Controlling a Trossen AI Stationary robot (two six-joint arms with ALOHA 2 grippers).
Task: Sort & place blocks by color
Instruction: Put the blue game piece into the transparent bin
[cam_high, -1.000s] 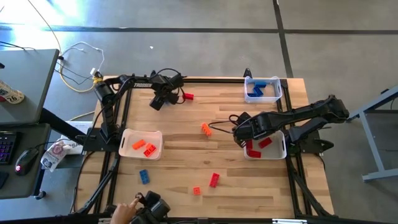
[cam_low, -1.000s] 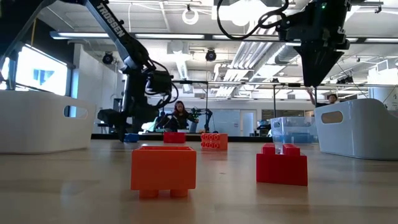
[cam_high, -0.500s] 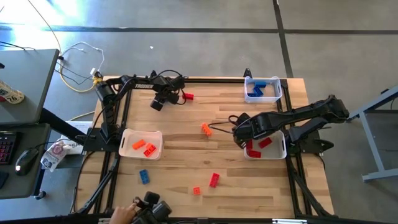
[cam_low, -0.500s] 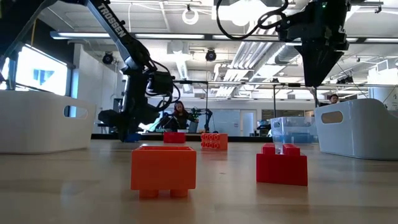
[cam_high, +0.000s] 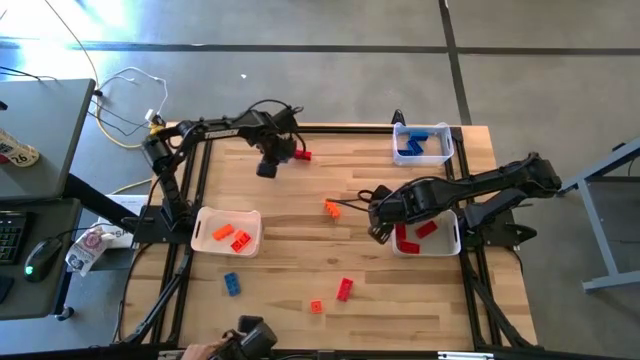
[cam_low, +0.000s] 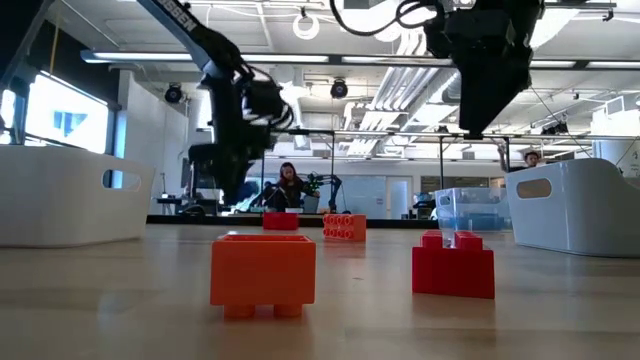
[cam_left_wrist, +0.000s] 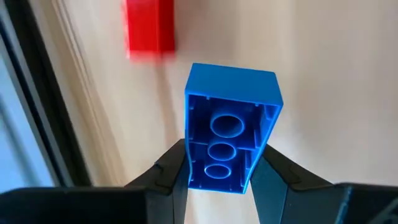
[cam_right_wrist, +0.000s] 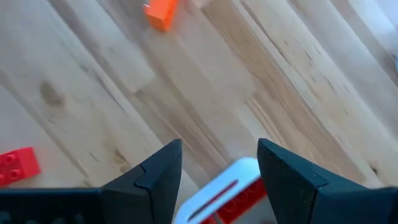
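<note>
Lifted since before — left hand (cam_left_wrist: 217, 177) now grips blue block (cam_left_wrist: 231, 127).

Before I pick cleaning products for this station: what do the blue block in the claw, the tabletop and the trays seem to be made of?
Blue block, in the left claw: likely moulded plastic, smooth, hollow underside with round tubes.
Tabletop: apparently wood, pale planks with visible grain and a knot, matte.
Trays: probably white plastic, smooth thin walls with rounded corners.
</note>
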